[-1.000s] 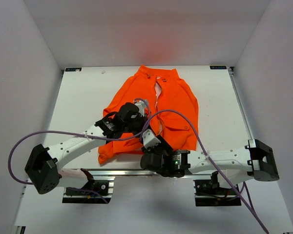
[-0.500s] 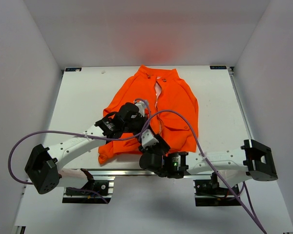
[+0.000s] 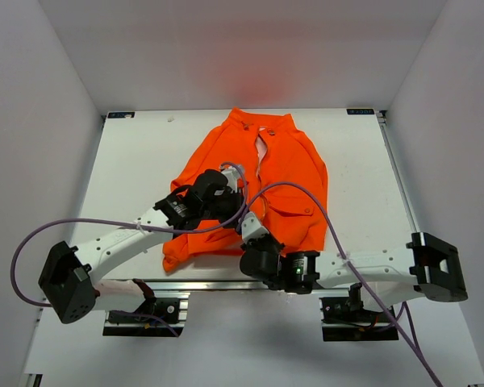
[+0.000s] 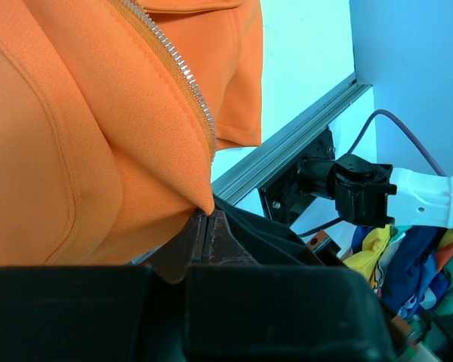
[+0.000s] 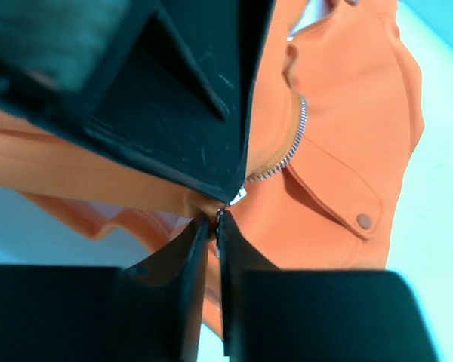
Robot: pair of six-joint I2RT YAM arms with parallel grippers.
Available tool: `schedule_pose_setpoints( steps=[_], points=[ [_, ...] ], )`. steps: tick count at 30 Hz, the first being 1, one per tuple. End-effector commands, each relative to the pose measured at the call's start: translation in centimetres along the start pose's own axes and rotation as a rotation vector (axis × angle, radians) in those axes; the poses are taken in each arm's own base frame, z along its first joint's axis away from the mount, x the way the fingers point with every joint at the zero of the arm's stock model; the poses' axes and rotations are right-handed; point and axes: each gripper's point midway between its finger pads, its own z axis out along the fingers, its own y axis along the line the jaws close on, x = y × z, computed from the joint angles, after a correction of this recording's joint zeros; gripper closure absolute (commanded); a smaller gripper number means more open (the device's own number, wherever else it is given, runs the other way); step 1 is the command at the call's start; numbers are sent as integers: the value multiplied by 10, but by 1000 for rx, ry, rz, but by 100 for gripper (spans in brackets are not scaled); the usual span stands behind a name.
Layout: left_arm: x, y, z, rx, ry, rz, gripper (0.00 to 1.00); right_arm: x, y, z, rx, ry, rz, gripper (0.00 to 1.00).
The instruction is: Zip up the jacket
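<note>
- Top view: the bright orange fabric jacket [image 3: 286, 161] lies flat on the white table [image 3: 137, 161], collar at the far side, with its front gaping near the collar. The left hand [image 3: 226, 193] and the right hand [image 3: 254, 227] sit just beside each other over the lower hem at the centre front. With both wrists crowded there, a pull by one could knock the other. It could also drag the whole garment across the table and bunch the cloth.
- Left wrist view: the left hand [image 4: 205, 222] is clenched, its tips pinching the bottom corner of one front panel, just below the end of the silver metal zipper teeth [image 4: 185, 79]. Only a thin edge of cloth is caught. I judge that a hard tug from the other side could slide this corner out. The hem would then lose its anchor, and the slider would lift the fabric instead of running along the teeth.
- Right wrist view: the right hand [image 5: 214, 222] has its fingers almost together and seems to nip a small silver piece at the zipper's lower end. It may be the slider or its pull, but it is too small to tell. A flapped pocket with a round snap [image 5: 365, 220] lies beyond. If the fingers hold cloth rather than the pull, nothing will close. The teeth also curve away in a bend, so the slider could jam there or bite loose fabric.
</note>
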Motion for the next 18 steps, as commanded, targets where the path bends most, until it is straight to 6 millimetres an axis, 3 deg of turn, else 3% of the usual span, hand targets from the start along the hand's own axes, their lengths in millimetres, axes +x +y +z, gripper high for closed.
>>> schedule_pose_setpoints(
  steps=[1,3,10,18],
  points=[
    [-2,-21,-13,80,-15,17,100,-21,5,-8,-81,-52,116,90],
    [0,-19,-12,73,-11,17,100,-25,7,-11,-121,-61,125,96],
    [5,-14,-6,64,20,24,100,-33,20,-17,-338,-40,203,99],
    [12,-5,-5,36,50,47,100,-27,-1,-7,-384,-13,283,98]
  ],
)
